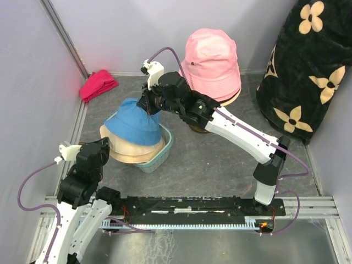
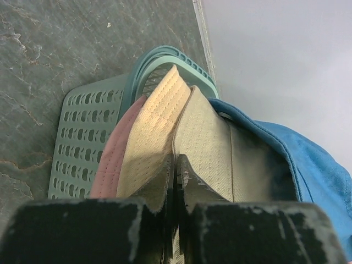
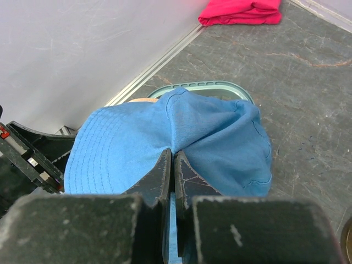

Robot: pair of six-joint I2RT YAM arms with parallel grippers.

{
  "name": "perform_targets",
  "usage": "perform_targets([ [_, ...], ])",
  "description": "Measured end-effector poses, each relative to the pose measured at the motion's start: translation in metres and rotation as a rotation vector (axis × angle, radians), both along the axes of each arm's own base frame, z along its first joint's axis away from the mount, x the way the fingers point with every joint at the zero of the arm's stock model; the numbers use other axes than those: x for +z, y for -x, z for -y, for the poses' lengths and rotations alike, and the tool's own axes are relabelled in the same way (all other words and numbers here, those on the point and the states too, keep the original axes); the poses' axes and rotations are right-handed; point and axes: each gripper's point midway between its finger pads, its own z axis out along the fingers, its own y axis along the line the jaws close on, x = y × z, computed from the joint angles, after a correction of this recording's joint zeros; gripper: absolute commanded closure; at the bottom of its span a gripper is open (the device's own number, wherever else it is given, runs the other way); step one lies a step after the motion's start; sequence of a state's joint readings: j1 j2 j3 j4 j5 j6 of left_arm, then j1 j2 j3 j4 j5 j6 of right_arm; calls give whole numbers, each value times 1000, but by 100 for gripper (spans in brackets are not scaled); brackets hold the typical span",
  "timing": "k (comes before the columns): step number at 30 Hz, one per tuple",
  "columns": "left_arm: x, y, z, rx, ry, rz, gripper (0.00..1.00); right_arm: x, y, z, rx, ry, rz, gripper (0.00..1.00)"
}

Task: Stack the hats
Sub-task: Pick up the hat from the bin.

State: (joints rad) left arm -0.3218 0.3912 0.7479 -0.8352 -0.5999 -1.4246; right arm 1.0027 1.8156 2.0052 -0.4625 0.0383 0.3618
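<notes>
While outstretched right gripper (image 3: pixel 171 158) pinches blue hat (image 3: pixel 220 129), left gripper (image 2: pixel 176 160) clamps beige hat (image 2: pixel 206 137)

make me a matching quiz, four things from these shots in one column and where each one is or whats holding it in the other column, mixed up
Things
1. blue fabric bucket hat
2. beige fabric bucket hat
3. pink fabric bucket hat
4. magenta-red cloth bundle

Places or states
A. lying in the back left corner
B. crown pinched by the right gripper
C. propped up at the back, right of centre, no gripper on it
D. brim pinched by the left gripper

Pairs: 1-B, 2-D, 3-C, 4-A
</notes>
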Motion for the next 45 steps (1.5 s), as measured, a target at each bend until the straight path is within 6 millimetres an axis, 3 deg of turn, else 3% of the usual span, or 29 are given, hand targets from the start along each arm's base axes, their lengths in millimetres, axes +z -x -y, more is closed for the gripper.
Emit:
perform_targets([
  [19,-7,1,-1,4,-17,-46,97,39,-18,-1,-10,-99,118,99],
  [26,-7,0,-1,4,-19,-51,96,64,-25,-1,-9,-161,195,99],
  [40,10,0,-2,10,-16,-31,59,137,-34,17,-15,-323,362,99],
  [45,25,-1,-4,21,-13,-7,54,168,-33,24,0,-392,422,99],
])
